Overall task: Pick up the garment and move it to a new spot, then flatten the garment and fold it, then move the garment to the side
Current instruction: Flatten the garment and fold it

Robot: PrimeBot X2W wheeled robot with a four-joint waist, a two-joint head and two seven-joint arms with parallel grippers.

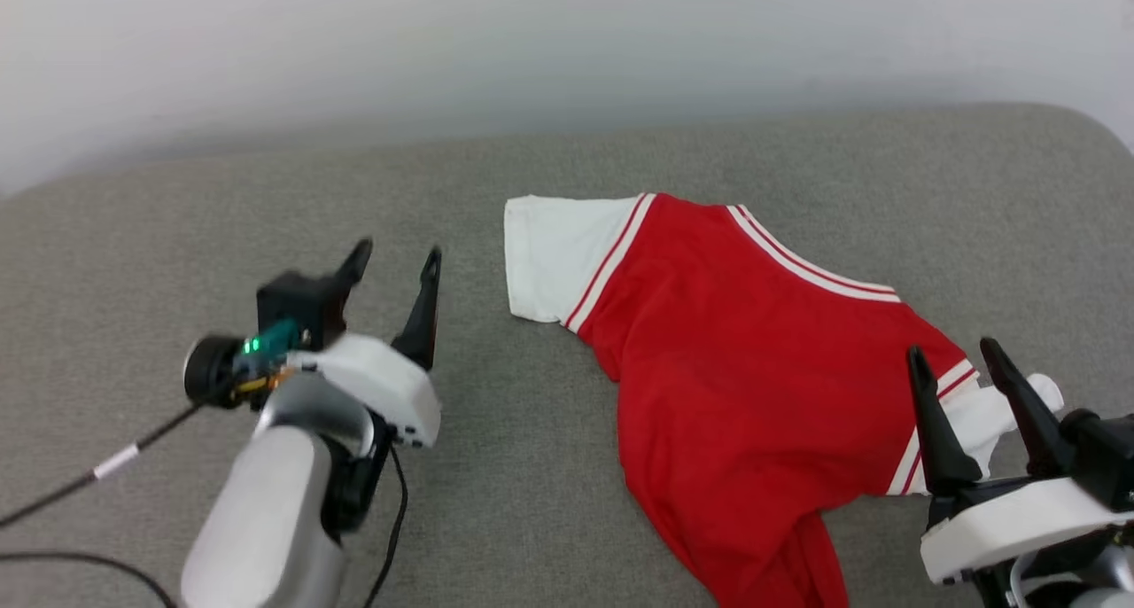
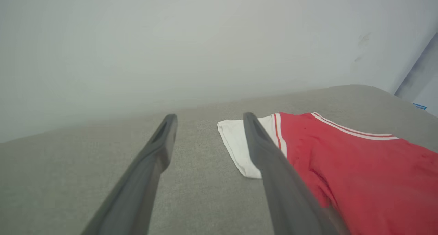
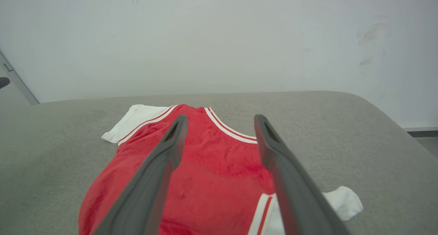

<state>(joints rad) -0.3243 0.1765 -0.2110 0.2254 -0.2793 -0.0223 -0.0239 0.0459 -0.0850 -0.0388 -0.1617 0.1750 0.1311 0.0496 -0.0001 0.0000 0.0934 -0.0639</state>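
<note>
The table [image 1: 133, 236], covered in grey fabric, carries the shirt [image 1: 753, 369], which lies a little to the robot's right with its plain red side up. It is not flat. The body runs slantwise and narrows to a twisted hem [image 1: 797, 555] at the near end of the shirt.

The left arm [image 1: 266, 519] holds the left jaws well apart from the shirt, out beyond its spread white sleeve [image 1: 554, 253], over bare fabric. They are spread and empty. The right jaws stand at the shirt's opposite edge, also spread with nothing between them, over the other sleeve [image 1: 988, 417], which is bunched up. Their tips do not touch the cloth.

Nothing is gripped yet, so the step in hand looks like the pick-up before the move to a new spot. To do it well, each set of jaws should come down on a shoulder, just inside the striped trim [image 1: 815, 267], where the seams give the cloth some body. The left jaws have the longer way to go across to the spread sleeve.

Thin cloth on a soft cover is easy to miss. Pressing down slightly and closing on a raised fold should give a surer hold than skimming the surface. Lifting both sides together and level would probably let the twisted hem hang free and unwind. A one-sided lift would likely drag it into a tighter bunch.
</note>
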